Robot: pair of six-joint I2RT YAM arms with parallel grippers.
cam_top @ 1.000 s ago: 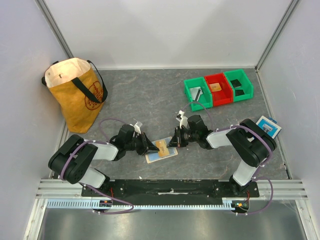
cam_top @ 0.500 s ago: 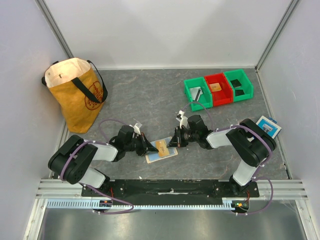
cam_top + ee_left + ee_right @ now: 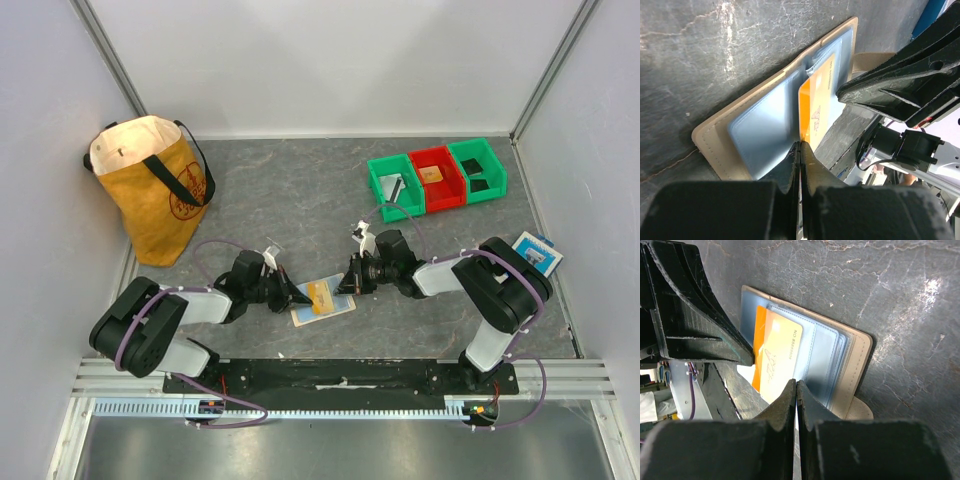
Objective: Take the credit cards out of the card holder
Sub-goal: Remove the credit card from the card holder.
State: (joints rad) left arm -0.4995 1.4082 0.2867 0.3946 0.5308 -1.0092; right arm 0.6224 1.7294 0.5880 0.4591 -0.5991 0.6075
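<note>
left hand [image 3: 295, 294]: closed, low, pointing right | right hand [image 3: 346, 281]: closed, low, pointing left

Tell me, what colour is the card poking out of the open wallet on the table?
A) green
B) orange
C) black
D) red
B: an orange card sticks partway out of a pale blue sleeve in the open tan card holder.

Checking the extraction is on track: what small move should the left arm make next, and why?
Probably draw the left gripper back toward its own base, sliding the orange card free. Its jaws look shut on the card's near corner, the card sticks partly out of the card holder, and the shut right gripper seems to pin the holder.
</note>
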